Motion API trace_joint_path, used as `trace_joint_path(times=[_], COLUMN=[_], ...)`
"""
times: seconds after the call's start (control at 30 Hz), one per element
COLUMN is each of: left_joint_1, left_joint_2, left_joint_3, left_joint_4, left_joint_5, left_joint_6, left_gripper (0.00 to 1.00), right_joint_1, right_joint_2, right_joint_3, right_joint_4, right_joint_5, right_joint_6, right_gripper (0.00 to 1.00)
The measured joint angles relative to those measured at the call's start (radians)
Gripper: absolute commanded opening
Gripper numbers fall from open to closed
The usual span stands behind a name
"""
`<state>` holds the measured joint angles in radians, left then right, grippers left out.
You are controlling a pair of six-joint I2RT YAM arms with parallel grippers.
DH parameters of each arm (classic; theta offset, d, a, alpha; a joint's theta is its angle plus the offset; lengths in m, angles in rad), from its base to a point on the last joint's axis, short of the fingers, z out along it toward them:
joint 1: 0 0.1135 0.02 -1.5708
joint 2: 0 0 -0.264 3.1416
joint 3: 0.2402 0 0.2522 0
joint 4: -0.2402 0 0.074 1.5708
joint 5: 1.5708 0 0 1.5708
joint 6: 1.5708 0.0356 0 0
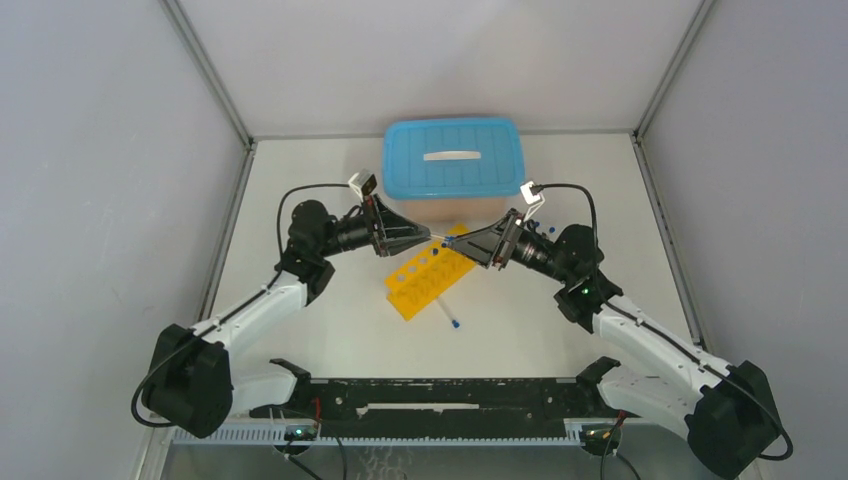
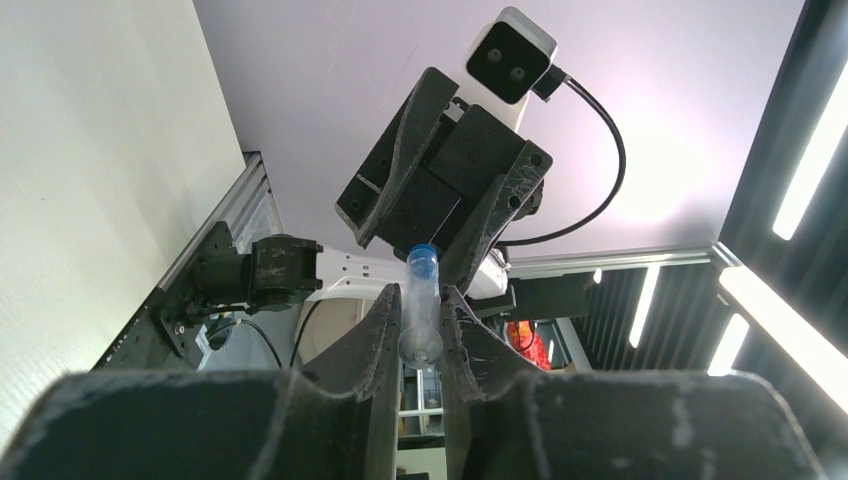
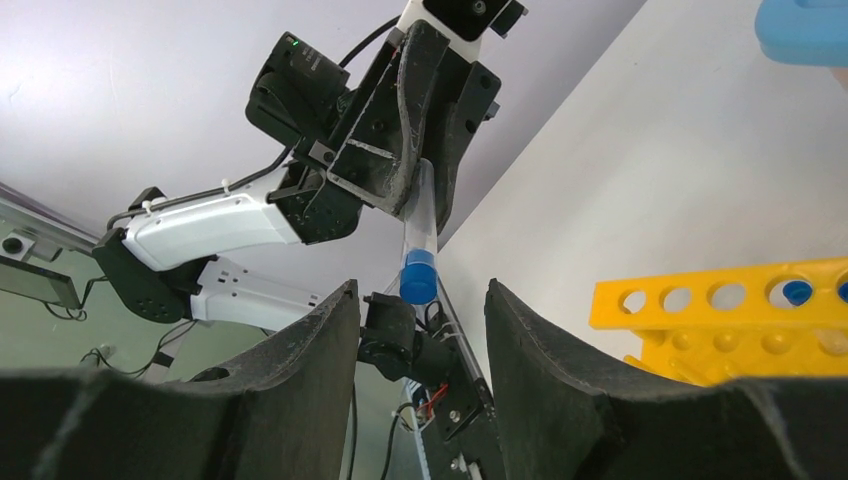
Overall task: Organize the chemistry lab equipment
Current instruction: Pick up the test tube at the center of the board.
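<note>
Left gripper [image 2: 420, 310] fills the bottom of its wrist view, and right gripper [image 3: 422, 300] does the same in its own. In the top view they meet at frame centre. Blue-lidded box [image 1: 453, 157] sits above them, yellow rack [image 1: 430, 280] just below. Blue-capped tube [image 3: 418, 235] is pinched at its clear end by the left fingers, its cap at the gap between the right's spread fingers, ungripped there. Spare tube [image 1: 448, 315] lies lower right of the rack. Risks: left releases before right closes and the tube drops, or right closes off-centre on the cap and the tube twists out.

Bin [image 1: 453, 157] behind rack [image 1: 432, 273], loose tube [image 1: 447, 312] before rack
</note>
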<state>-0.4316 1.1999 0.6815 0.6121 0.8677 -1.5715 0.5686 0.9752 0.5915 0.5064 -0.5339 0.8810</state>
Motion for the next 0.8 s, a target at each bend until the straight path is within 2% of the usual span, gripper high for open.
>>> trace_joint_path(times=[0.43,0.8], left_joint_1=[-0.023,-0.031], left_joint_2=[0.018,0.033], left_joint_3=[0.000,0.000], left_joint_4=[0.000,0.000], left_joint_5=[-0.001,-0.008], left_joint_6=[0.000,0.000], left_gripper=[0.11,0.11], right_joint_1=[0.000,0.000], right_joint_2=[0.031,0.061], right_joint_3=[0.026,0.042], right_joint_4=[0.000,-0.003], right_joint_5=[-0.015,-0.023], right_joint_6=[0.000,-0.002], right_gripper=[0.55,0.49])
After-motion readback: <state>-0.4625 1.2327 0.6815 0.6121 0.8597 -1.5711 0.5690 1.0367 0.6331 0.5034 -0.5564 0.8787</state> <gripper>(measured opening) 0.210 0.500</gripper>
